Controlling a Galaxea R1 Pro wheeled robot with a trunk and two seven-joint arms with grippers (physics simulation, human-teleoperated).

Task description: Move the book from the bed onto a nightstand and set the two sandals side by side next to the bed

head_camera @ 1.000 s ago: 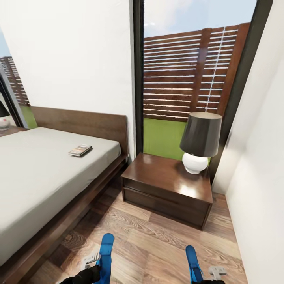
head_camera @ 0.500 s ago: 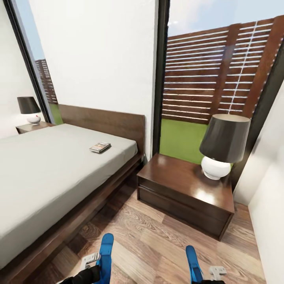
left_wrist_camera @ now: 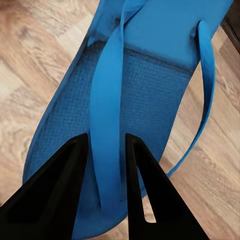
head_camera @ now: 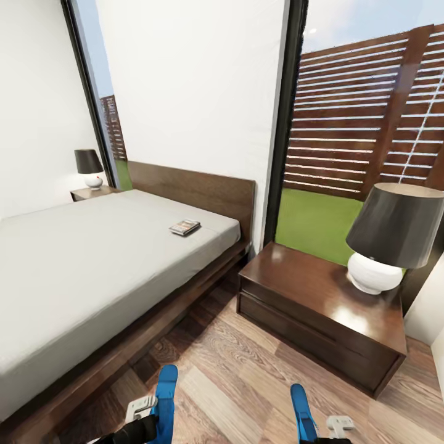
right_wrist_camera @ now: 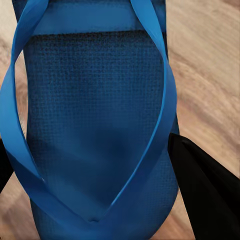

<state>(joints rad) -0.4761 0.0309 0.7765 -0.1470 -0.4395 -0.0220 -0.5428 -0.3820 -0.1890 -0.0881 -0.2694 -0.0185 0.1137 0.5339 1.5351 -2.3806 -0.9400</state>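
Panning leftward, the head camera is now bringing a second nightstand [head_camera: 92,192] into view beyond the bed [head_camera: 92,271], where the book [head_camera: 184,227] is lying near the headboard. The left gripper [left_wrist_camera: 106,150] is pinching one sandal's [left_wrist_camera: 145,85] strap; the right gripper [right_wrist_camera: 95,165] is straddling the other sandal [right_wrist_camera: 95,115], its left fingertip cut off, so whether it is clamping I cannot tell. The near nightstand [head_camera: 308,290] is standing ready.

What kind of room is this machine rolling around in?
A bedroom, by the look of it: a large bed with a wooden headboard, a nightstand beside it carrying a lamp, and tall windows onto a fenced lawn.
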